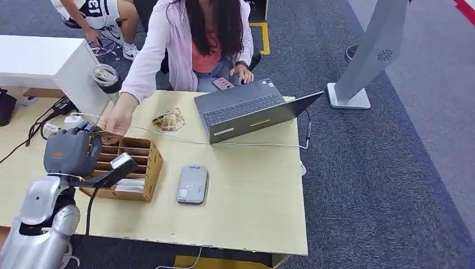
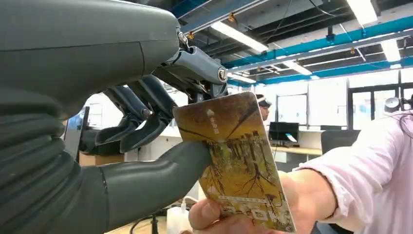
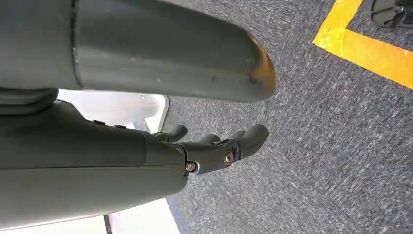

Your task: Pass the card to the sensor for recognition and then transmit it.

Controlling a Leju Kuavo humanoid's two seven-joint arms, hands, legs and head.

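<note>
Task looked near its end, at the handover. The robot's left hand (image 1: 71,151) sat raised over the back end of the brown cardboard slotted box (image 1: 150,168) on the pale wooden worktop (image 1: 252,196), and in the left wrist view the yellow-brown plastic card with a tree print (image 2: 238,161) stood between the thick grey thumb and the darker fingers (image 2: 146,122) of that hand, so it was clamped on the card, or at least touching it. The person in the pink shirt also held the same card: the person's hand (image 2: 253,214) pinched its far edge, reaching across the worktop from behind. So both had hold of the card at once.

The grey rounded card reader (image 1: 192,184) lay flat on the worktop just beside the box, well apart from the card; whether the scan was already made can't be read off these frames. Judging by the card being at the person and not the reader, recognition was probably done and only the release was left.

The right hand (image 3: 214,146) hung beside the robot over grey carpet, fingers loosely curled and apart, holding nothing
</note>
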